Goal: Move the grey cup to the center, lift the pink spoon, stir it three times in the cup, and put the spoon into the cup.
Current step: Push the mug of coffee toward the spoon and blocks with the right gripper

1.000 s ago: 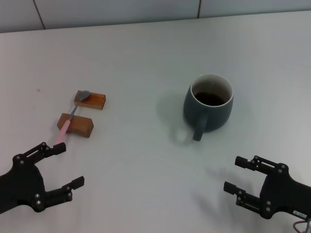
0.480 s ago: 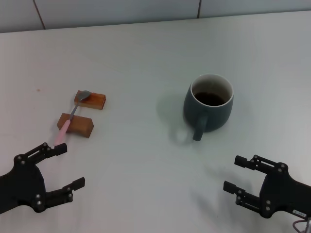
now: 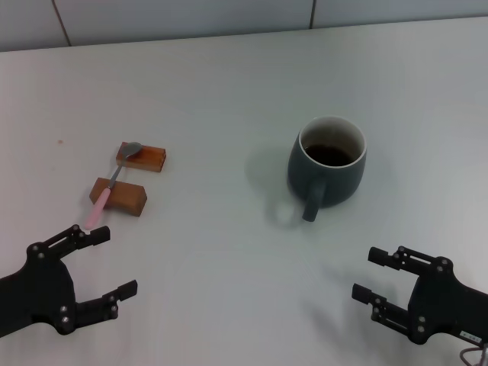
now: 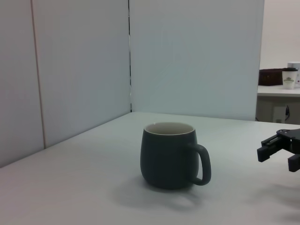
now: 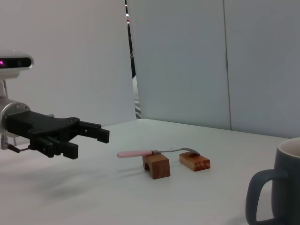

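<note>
On the white table [image 3: 221, 91], right of centre, stands the rounded dark grey-blue ceramic mug [image 3: 326, 168], handle toward the robot. Further left, the slim pink-handled metal spoon [image 3: 112, 181] bridges two orange-brown wooden blocks [image 3: 120, 196]. Both the left pincer [image 3: 95, 263] and right pincer [image 3: 374, 276] hover near the robot, the left spread wide, the right part open, both empty.

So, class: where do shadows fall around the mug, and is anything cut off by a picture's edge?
Head view: the mug casts a soft shadow toward the robot's left on the table. Left wrist view: a faint shadow pools under the mug. Right wrist view: the mug is cut off at the picture's edge, while the spoon shows whole.
</note>
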Motion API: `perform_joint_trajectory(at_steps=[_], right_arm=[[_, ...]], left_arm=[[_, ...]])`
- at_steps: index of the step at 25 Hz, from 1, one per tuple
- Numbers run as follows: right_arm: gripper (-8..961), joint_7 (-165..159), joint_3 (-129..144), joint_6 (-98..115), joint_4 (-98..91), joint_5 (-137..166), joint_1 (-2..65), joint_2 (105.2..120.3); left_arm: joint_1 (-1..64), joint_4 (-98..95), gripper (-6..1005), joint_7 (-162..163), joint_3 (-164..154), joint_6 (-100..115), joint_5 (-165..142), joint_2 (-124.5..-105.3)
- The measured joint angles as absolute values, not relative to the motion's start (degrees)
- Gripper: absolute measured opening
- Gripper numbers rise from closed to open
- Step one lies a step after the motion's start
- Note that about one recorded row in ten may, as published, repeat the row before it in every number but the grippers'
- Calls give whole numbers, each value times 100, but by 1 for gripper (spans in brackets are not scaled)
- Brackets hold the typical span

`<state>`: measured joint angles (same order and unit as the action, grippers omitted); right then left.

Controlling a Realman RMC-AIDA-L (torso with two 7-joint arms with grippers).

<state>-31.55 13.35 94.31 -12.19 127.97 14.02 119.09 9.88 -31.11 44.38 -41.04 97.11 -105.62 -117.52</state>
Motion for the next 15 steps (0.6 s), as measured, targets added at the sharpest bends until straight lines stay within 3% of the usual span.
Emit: perform_joint_trajectory(at_steps=[9, 12, 15], right_arm=[[528, -3173, 1292, 9414, -1186, 12763, 1423, 11909], [285, -3173, 1284, 9390, -1186, 12761, 1440, 11912], [152, -3172, 1274, 9387, -1186, 12747, 1448, 11913]], left_arm=[[1013, -3111, 862, 4447, -4090, 9694, -10566, -11761], [1013, -3111, 862, 4447, -4066, 9700, -10566, -11760], [1012, -3111, 862, 4447, -4061, 9705, -10566, -11759]])
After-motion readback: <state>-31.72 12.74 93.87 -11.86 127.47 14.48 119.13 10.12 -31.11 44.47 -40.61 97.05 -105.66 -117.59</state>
